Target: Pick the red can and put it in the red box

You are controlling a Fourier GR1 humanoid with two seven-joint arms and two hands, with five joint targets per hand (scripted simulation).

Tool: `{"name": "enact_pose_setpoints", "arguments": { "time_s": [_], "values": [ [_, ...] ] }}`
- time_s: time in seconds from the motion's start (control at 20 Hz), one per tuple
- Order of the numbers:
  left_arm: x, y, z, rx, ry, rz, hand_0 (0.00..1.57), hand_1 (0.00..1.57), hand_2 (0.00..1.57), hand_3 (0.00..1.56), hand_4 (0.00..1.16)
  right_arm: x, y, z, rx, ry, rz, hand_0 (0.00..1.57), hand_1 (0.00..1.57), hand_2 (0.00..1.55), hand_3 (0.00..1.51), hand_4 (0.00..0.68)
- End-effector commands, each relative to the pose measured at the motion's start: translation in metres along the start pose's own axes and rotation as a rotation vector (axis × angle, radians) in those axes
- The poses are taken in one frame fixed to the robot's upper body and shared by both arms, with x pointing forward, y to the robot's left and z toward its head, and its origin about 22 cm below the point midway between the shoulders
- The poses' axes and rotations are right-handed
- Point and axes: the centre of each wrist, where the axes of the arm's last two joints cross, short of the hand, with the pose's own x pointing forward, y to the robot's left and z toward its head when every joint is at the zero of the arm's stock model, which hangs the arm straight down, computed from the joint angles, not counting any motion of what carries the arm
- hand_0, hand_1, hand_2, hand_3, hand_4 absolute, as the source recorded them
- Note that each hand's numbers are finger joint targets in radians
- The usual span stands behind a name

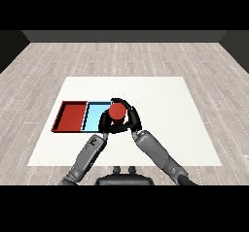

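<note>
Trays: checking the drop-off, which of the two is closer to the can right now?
The light blue tray: the red can is at its right end, while the red tray lies farther left.

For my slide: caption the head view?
Right robot hand holds red can just right of light blue tray, beside red tray.

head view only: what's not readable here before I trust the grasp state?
- Red can: only its top shows; both hands hide its sides and base, so lifted or resting is unclear.
- Light blue tray: its right end is covered by the left hand and the can.
- Right hand: it curls round the can; its contact side is hidden.
</note>
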Motion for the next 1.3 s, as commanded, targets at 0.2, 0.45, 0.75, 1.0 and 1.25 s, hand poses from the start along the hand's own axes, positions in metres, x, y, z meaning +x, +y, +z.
{"name": "enact_pose_setpoints", "arguments": {
  "time_s": [0.2,0.45,0.75,1.0,1.25],
  "values": [
    [0.002,0.004,-0.009,0.018,-0.055,-0.037,1.57,1.57,1.57,1.49,1.13,-0.005,-0.008,-0.005,0.013,-0.019,0.004,0.00,0.00,0.00,0.00,0.000],
    [0.006,0.035,0.012,0.026,-0.059,-0.080,1.57,1.57,1.57,1.50,1.13,0.006,-0.048,0.015,-0.082,-0.031,-0.010,0.00,0.00,0.00,0.00,0.000],
    [-0.005,0.055,0.001,0.093,-0.036,-0.098,1.57,1.57,1.57,1.49,1.12,0.023,-0.095,0.026,-0.103,-0.091,-0.081,0.00,0.00,0.00,0.00,0.000],
    [0.006,0.079,-0.024,0.166,-0.052,-0.161,1.57,1.57,1.57,1.47,1.12,0.008,-0.126,0.054,-0.212,-0.064,-0.087,0.00,0.00,0.00,0.00,0.000],
    [0.015,0.133,-0.017,0.285,-0.020,-0.240,1.57,1.57,1.57,1.50,1.13,-0.014,-0.155,0.092,-0.303,-0.045,-0.058,0.00,0.00,0.00,0.00,0.000]
  ]
}}
